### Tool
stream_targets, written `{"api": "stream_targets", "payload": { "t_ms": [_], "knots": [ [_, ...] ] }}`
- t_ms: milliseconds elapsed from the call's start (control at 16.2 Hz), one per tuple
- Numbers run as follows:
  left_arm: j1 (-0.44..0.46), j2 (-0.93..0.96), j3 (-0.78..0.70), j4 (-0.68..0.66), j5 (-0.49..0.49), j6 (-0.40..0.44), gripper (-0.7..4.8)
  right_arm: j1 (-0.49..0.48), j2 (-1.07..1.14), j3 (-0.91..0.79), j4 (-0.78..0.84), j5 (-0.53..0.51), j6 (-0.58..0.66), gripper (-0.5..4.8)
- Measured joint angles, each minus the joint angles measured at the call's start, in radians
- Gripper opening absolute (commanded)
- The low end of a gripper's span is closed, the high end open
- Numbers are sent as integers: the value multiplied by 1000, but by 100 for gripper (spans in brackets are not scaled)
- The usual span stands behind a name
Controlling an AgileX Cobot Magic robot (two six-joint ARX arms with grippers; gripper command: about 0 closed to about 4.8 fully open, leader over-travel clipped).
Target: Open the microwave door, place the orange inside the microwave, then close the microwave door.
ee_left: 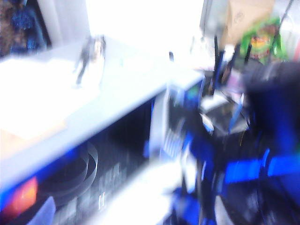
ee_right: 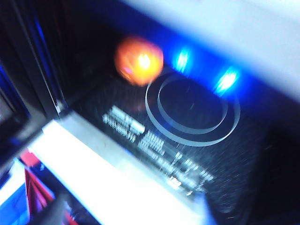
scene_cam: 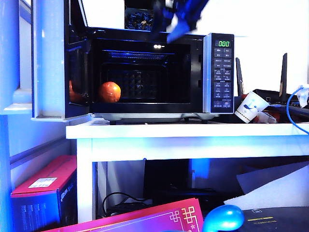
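I see the microwave (scene_cam: 145,72) standing on the white bench (scene_cam: 183,137) with its door (scene_cam: 50,63) swung wide open at the bench's left edge. The orange (scene_cam: 109,92) sits inside the cavity, on the floor near the front left corner, apart from the glass turntable ring (ee_right: 192,112); my right wrist camera shows it free, nothing touching it. Above the microwave's top, near the middle, a dark blurred arm (scene_cam: 181,17) hangs in the exterior view. I can make out both claws only dimly: the left wrist picture is smeared, showing the microwave top, the cluttered right end of the bench, the orange and turntable ring inside the cavity, and two fingertips wide apart at the bottom edge, and two blurred fingertips show wide apart in the right one, so both look open.
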Motion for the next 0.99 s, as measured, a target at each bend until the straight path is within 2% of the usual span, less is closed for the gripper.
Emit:
{"api": "stream_targets", "payload": {
  "t_ms": [62,185,247,309,370,432,494,555,617,741,802,987],
  "knots": [
    [0,-32,-1,-77,-50,1,479,0,-24,0,-2,0,0,231],
    [0,-94,-1,-232,-198,18,479,0,-71,0,-5,0,1,60],
    [0,-117,-1,-311,-275,31,479,0,-95,0,-8,0,1,11],
    [0,-135,-1,-386,-372,41,436,-1,-126,0,-7,0,0,11],
    [0,-141,-1,-428,-438,44,233,-1,-148,1,-2,0,1,11],
    [0,-142,-1,-460,-475,47,102,-1,-168,2,8,0,1,12],
    [0,-142,-1,-490,-479,48,44,-1,-179,2,12,0,1,13],
    [-1,-142,-1,-517,-478,48,44,-1,-188,2,11,0,1,20],
    [-1,-142,-1,-538,-478,48,-8,-1,-194,2,11,0,1,31],
    [0,-140,-1,-619,-495,68,-6,-1,-208,2,20,10,1,24],
    [-1,-136,-1,-635,-502,74,-6,-1,-208,2,23,32,1,-2],
    [0,-113,-1,-647,-457,122,-6,-2,-216,2,19,55,3,-1]
  ]
}}
